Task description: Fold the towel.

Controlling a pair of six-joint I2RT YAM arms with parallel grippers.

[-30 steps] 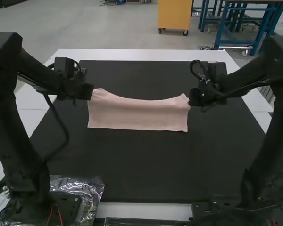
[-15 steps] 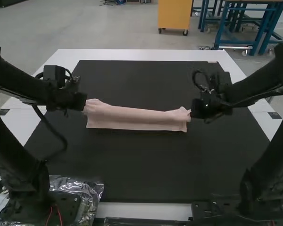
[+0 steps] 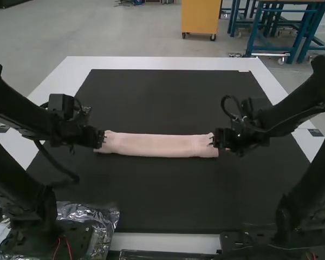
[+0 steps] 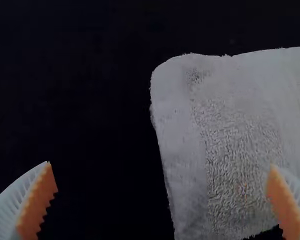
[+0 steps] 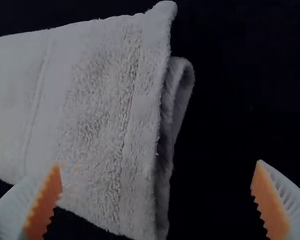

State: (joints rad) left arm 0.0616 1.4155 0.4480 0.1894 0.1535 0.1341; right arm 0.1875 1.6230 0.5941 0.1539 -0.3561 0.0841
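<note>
Crumpled plastic [image 3: 104,216] lies beside the base of the left arm. Farther in, the left gripper [image 3: 101,139] is at the left end of the towel [image 3: 161,145], low over the black mat [image 3: 151,189] that covers most of the white surface [image 3: 162,63]. In its wrist view the left gripper [image 4: 162,187] is wide, its fingers well apart with nothing pinched between them. One finger [image 4: 285,202] overlaps the towel in that view, the other [image 4: 37,202] is over bare mat, and the towel's end edge runs between the two. Whether the finger touches the cloth, I cannot tell. The towel lies across the middle of the mat as a long, narrow, folded strip, pale pink, its long sides running from one gripper towards the other. Its top looks fairly flat, with a smoother band near each end and rougher pile beside it. At the right end the layers show: the top one lies over another that curls round in a loop and sticks out slightly past it. The right gripper [image 3: 215,138] is at that end, wide as well and gripping nothing. One of its fingers overlaps the cloth in its wrist view; the other is past the end, over the mat.
</note>
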